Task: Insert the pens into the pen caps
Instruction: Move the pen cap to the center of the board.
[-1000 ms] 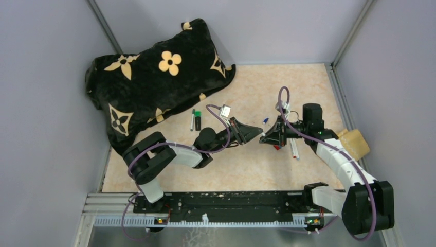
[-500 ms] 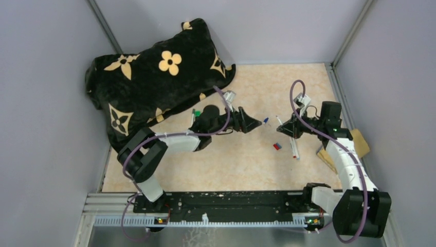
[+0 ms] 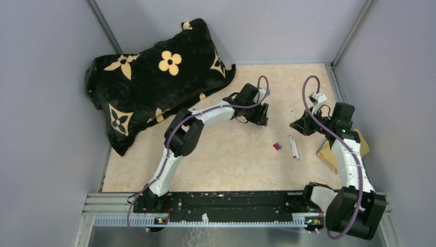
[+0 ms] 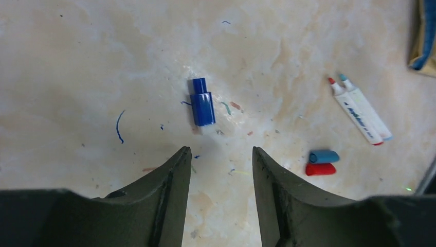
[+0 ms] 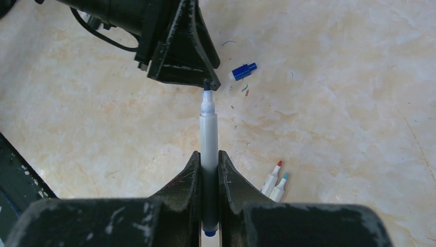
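blue cap (image 4: pixel 202 103): it lies flat on the counter (image 3: pixel 231 164), with its narrow end turned away from the left claw. All places below are given from this cap.

left claw (image 4: pixel 221 152): spread, with nothing between the two fingers. It hangs just beside the blue cap, which lies a little ahead of the fingertips. There is no contact.

right claw (image 5: pixel 208 159): pressed together on the held pen, pinching its barrel.

held pen (image 5: pixel 208 123): a white-grey barrel with a blue back end that shows behind the fingers. The dark tip points toward the blue cap's side. In the right wrist view the tip stops near the cap, at the end of the left claw. I cannot tell if the tip touches that claw.

two loose pens (image 4: pixel 360 110): they lie side by side and touching, one with a red tip and one with a light blue tip, well apart from the blue cap.

red cap (image 4: pixel 320 169) and light blue cap (image 4: pixel 324 156): they lie together and touching, between the blue cap and the back ends of the loose pens.

pillow (image 3: pixel 154 77): black with tan flowers, well apart from the blue cap, on the side opposite the loose pens.

cardboard box (image 3: pixel 325 151): beyond the loose pens as seen from the blue cap, partly hidden by the right arm.
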`<state>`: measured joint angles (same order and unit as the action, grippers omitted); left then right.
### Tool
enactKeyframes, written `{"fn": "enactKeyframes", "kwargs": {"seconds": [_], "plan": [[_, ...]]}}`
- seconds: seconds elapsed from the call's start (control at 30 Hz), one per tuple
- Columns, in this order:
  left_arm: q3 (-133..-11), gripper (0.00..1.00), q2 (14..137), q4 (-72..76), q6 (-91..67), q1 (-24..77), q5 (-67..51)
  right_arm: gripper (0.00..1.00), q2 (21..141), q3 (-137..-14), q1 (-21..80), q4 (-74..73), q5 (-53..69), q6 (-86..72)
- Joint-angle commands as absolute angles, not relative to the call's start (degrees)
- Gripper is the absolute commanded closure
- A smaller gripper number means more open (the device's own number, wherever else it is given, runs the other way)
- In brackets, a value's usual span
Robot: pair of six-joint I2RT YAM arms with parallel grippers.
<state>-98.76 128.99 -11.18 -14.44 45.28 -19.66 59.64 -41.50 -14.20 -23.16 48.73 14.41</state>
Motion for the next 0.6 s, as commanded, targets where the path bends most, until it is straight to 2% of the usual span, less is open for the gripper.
{"fn": "enactKeyframes", "kwargs": {"seconds": [0.0, 0.23, 0.57], "plan": [[-108.5, 0.48, 134.8, -24.4, -8.6, 46.3, -16.3, 1.0, 58.5, -43.1, -14.9, -21.4, 49.1, 13.8], [-111.9, 0.48, 138.6, -22.4, -9.0, 47.1, -13.4, 1.0, 58.7, -43.0, -14.9, -21.3, 49.5, 13.7], [-118.7, 0.58, 143.0, -25.4, -7.6, 49.0, -7.2, 1.0, 58.6, -43.0, -14.9, -21.3, 50.2, 13.8]]}}
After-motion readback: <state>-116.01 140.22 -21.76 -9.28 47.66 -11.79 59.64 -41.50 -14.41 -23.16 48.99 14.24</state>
